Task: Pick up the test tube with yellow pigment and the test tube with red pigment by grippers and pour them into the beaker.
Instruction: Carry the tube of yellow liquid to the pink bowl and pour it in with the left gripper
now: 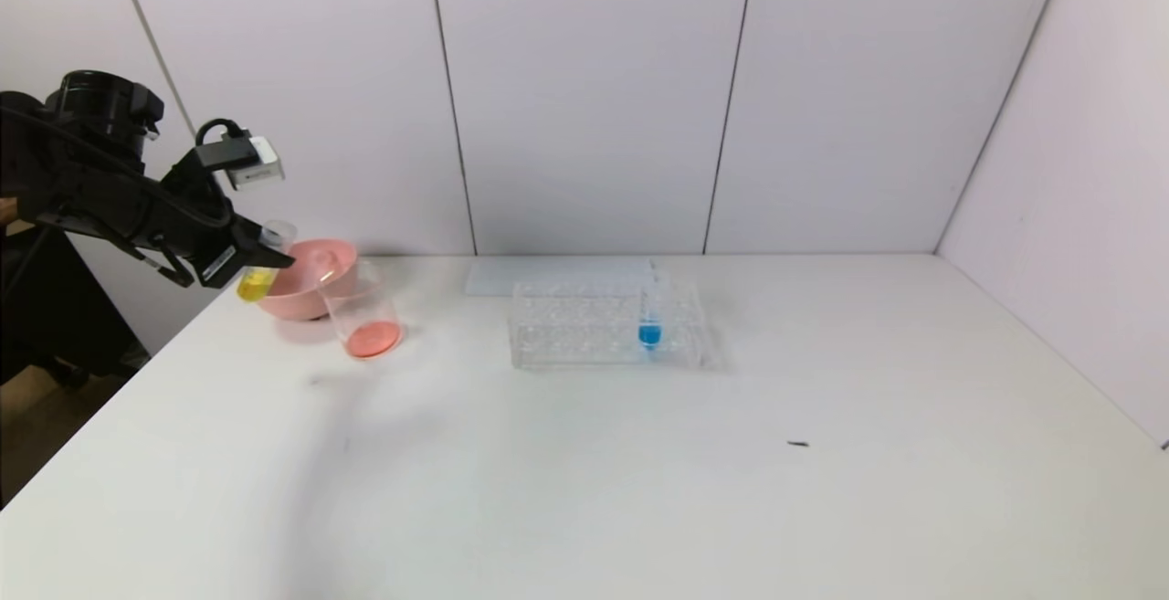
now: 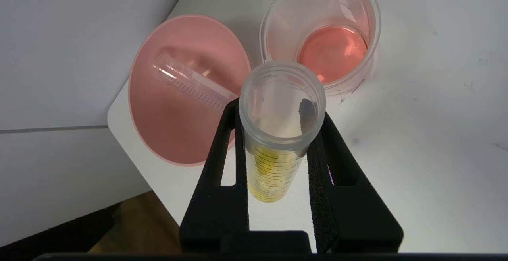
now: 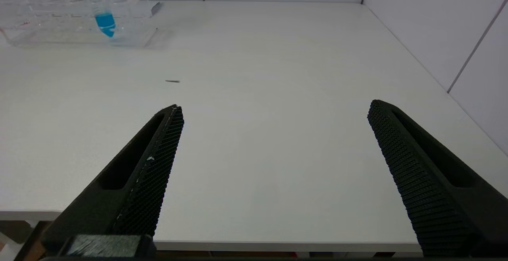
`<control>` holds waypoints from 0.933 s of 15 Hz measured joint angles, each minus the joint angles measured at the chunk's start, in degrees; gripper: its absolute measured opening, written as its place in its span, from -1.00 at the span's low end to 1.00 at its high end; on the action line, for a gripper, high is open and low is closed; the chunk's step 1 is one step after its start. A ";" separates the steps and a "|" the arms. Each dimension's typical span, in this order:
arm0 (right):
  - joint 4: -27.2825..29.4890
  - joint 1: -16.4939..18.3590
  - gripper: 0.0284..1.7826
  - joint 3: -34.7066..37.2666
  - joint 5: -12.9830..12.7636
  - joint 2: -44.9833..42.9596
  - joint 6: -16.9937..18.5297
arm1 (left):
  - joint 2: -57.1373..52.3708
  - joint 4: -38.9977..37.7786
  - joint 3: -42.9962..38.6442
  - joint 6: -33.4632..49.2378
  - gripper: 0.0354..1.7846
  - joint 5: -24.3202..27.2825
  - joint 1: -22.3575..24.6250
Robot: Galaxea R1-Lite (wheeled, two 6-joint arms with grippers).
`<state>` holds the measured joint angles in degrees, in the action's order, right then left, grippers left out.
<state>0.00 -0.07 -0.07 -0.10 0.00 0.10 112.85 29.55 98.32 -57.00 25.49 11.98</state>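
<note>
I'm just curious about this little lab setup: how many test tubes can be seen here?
3. The yellow one is held by the left gripper; an empty one lies in the pink bowl; a blue one stands in the rack.

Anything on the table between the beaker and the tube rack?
No. The head view shows only bare white table between the beaker and the tube rack.

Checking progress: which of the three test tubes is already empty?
The tube lying in the pink bowl, the empty tube; the others hold yellow and blue liquid.
</note>
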 joint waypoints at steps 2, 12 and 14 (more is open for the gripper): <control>0.00 0.02 0.91 0.00 0.00 0.00 0.00 | 0.09 0.32 0.24 -1.01 -0.53 -0.11 0.05; 0.00 0.02 0.91 0.02 0.02 0.00 -0.02 | 1.07 7.77 5.66 -7.66 -0.53 -2.84 0.05; 0.00 0.02 0.91 0.02 0.00 0.00 0.00 | 1.90 11.04 8.05 -9.95 -0.53 -4.44 0.00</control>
<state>0.00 -0.05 -0.05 -0.10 0.00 0.10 114.75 40.59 106.36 -66.95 21.05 11.98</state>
